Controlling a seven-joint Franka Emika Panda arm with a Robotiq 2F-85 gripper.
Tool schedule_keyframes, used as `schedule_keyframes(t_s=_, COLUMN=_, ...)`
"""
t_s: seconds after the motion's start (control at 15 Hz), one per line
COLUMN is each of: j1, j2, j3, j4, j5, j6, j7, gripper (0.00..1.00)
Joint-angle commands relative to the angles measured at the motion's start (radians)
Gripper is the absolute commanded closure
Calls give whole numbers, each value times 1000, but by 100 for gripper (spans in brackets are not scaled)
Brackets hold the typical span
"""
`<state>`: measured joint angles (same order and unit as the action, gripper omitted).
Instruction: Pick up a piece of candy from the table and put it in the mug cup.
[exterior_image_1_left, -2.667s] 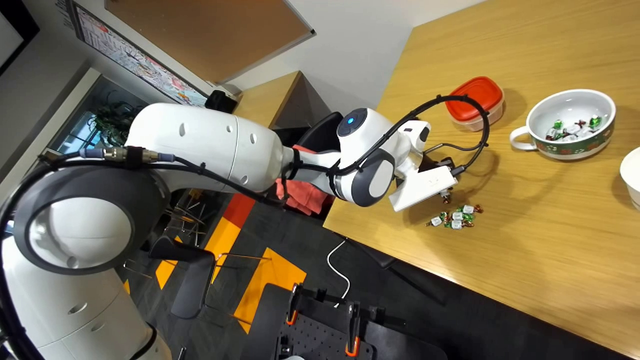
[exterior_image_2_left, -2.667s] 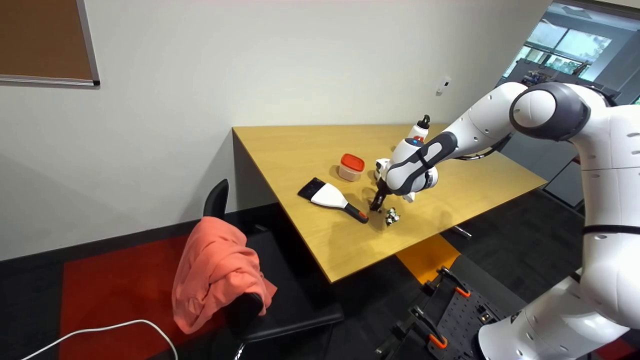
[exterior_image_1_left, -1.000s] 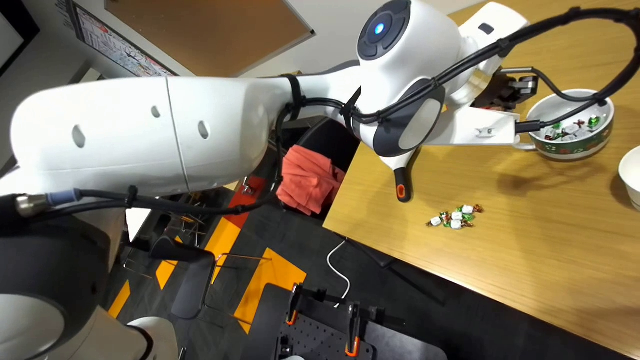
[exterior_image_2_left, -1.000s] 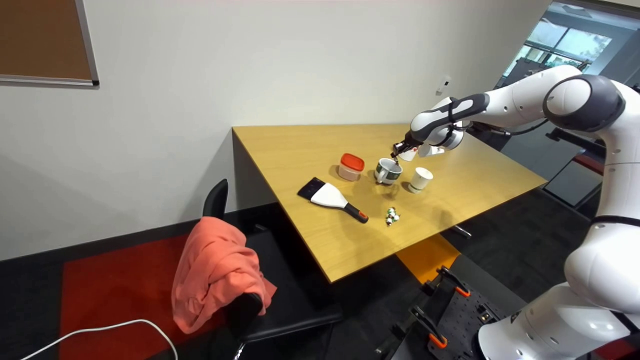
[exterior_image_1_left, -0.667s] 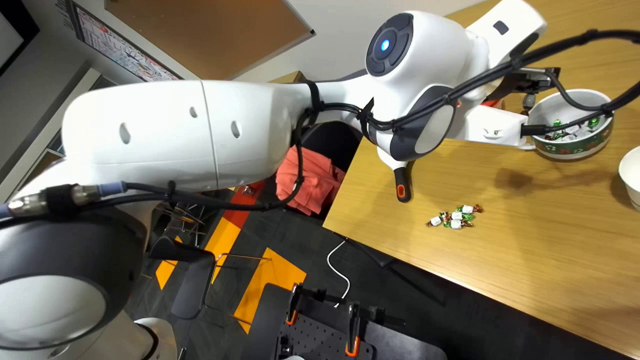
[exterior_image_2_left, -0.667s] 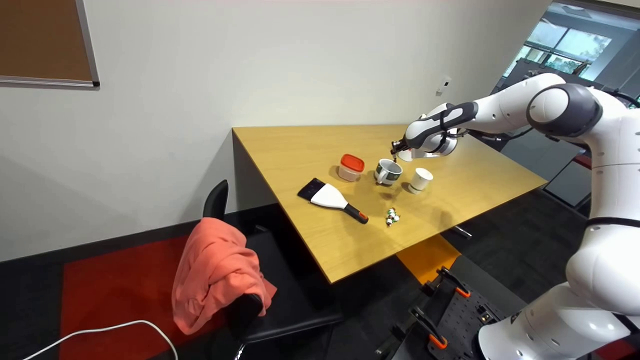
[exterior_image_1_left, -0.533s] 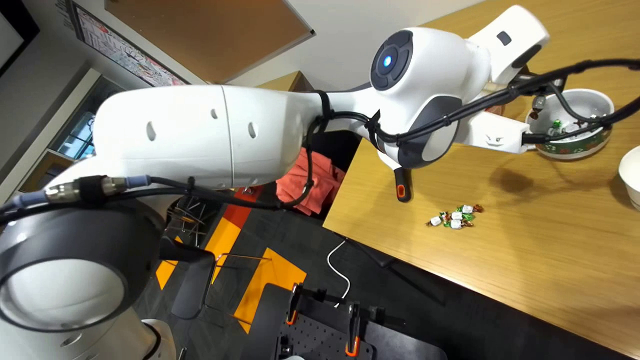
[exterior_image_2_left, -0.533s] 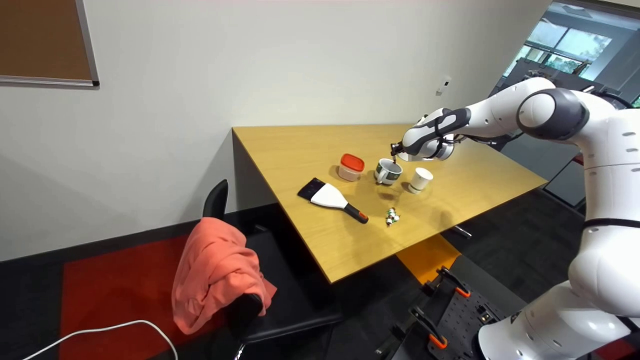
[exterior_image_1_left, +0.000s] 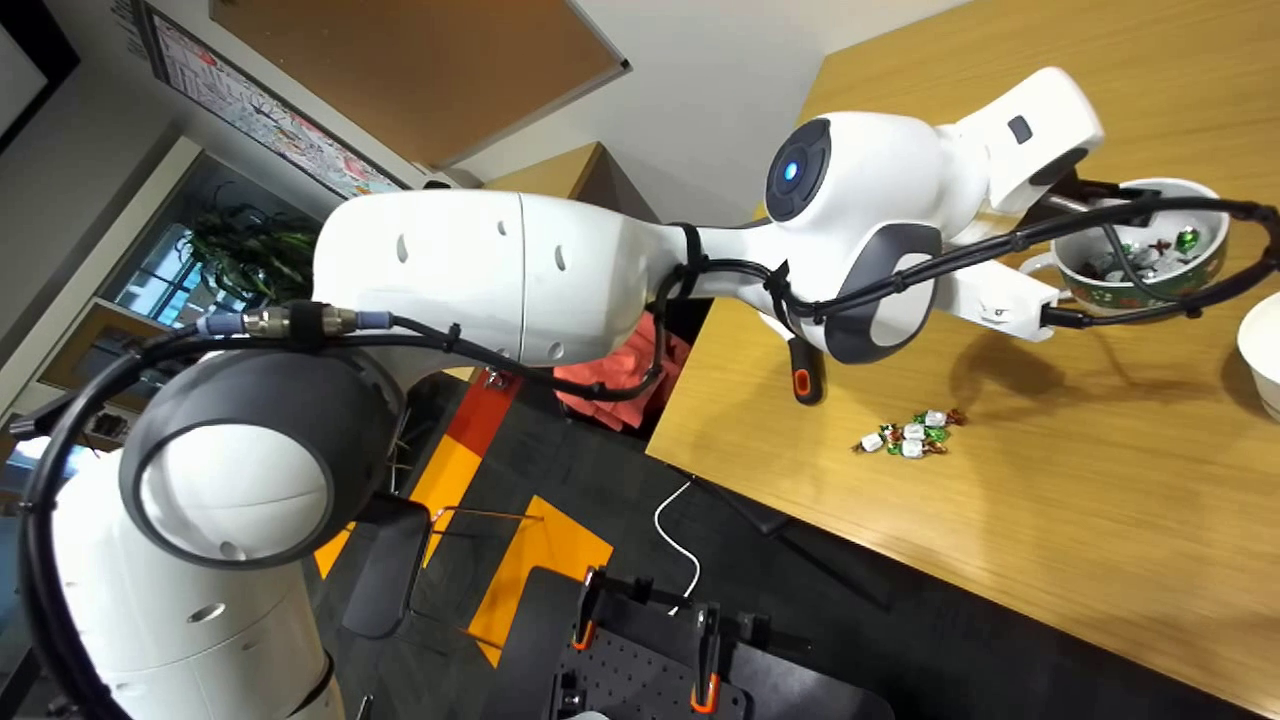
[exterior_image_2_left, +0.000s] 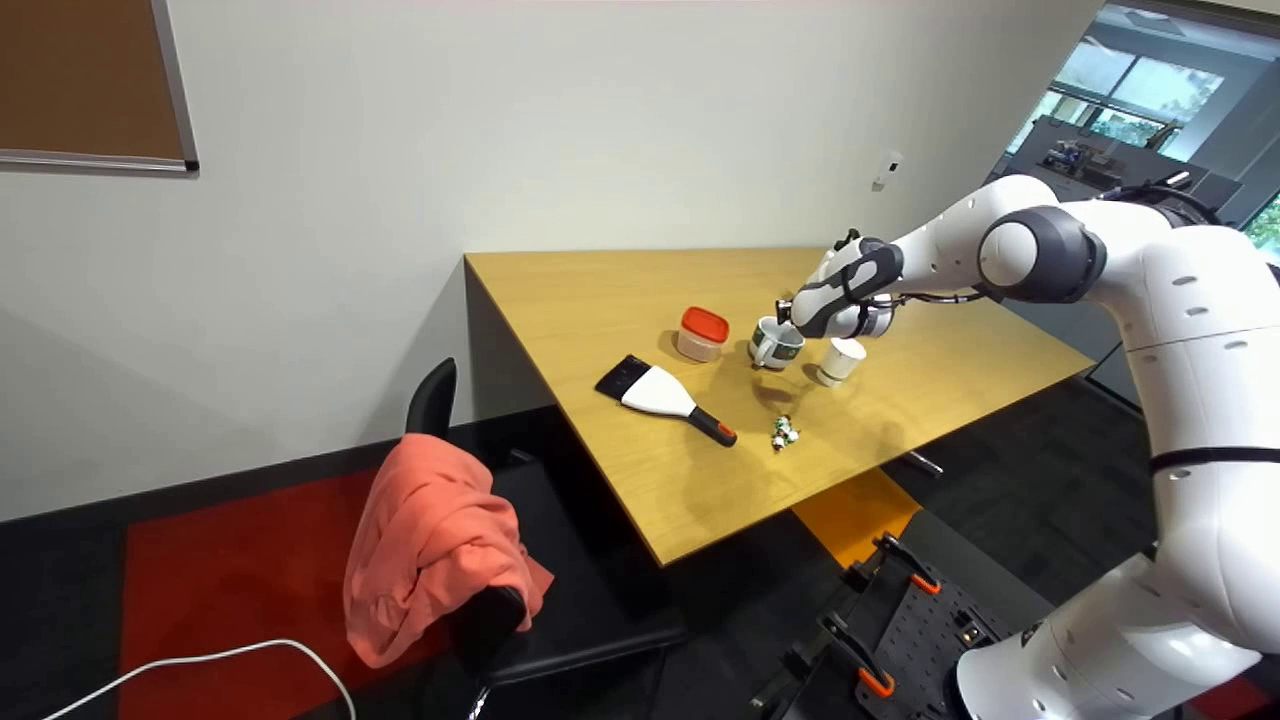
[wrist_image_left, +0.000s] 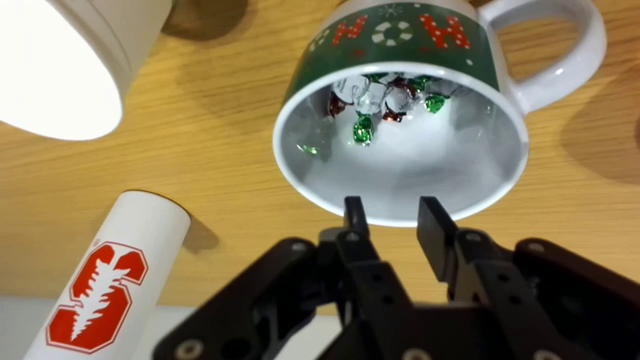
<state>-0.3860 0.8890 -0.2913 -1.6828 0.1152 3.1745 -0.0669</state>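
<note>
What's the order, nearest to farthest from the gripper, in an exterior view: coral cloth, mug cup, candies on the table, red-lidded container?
1. mug cup: close by the gripper
2. red-lidded container: image-left of the mug cup
3. candies: on the table, lower in view
4. coral cloth: on the black chair, off the table

The mug cup (wrist_image_left: 390, 55) is white, its green band carrying red letters dotted in white, a white wreath and a pale snowflake. The candies (wrist_image_left: 385, 100) in it mix green, reddish brown and whitish (the green glints brightest). The claw (wrist_image_left: 390, 212) is black, the table (exterior_image_2_left: 600, 310) tan with streaked grain. A white bottle (wrist_image_left: 107, 280) bears a red emblem around a white tree.
</note>
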Motion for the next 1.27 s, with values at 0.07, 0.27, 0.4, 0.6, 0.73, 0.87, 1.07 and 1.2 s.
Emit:
schedule_keyframes(t_s=0.07, j1=42, j2=20, j3=-47, j4=14, j5=-14, j6=27, j7=60, gripper=27)
schedule_keyframes(t_s=0.27, j1=38, j2=-2, j3=-37, j4=-6, j5=-20, j6=32, j7=48, gripper=4)
schedule_keyframes(t_s=0.4, j1=30, j2=-32, j3=-18, j4=-42, j5=-27, j6=38, j7=33, gripper=0)
schedule_keyframes(t_s=0.6, j1=37, j2=-93, j3=-15, j4=-113, j5=-43, j6=38, j7=21, gripper=0)
schedule_keyframes(t_s=0.73, j1=45, j2=-135, j3=-22, j4=-156, j5=-54, j6=28, j7=20, gripper=0)
schedule_keyframes(t_s=0.87, j1=46, j2=-175, j3=-21, j4=-190, j5=-63, j6=2, j7=18, gripper=0)
schedule_keyframes(t_s=1.07, j1=55, j2=-224, j3=-28, j4=-237, j5=-74, j6=-4, j7=20, gripper=0)
schedule_keyframes(t_s=1.2, j1=53, j2=-252, j3=-21, j4=-265, j5=-79, j6=-4, j7=19, gripper=0)
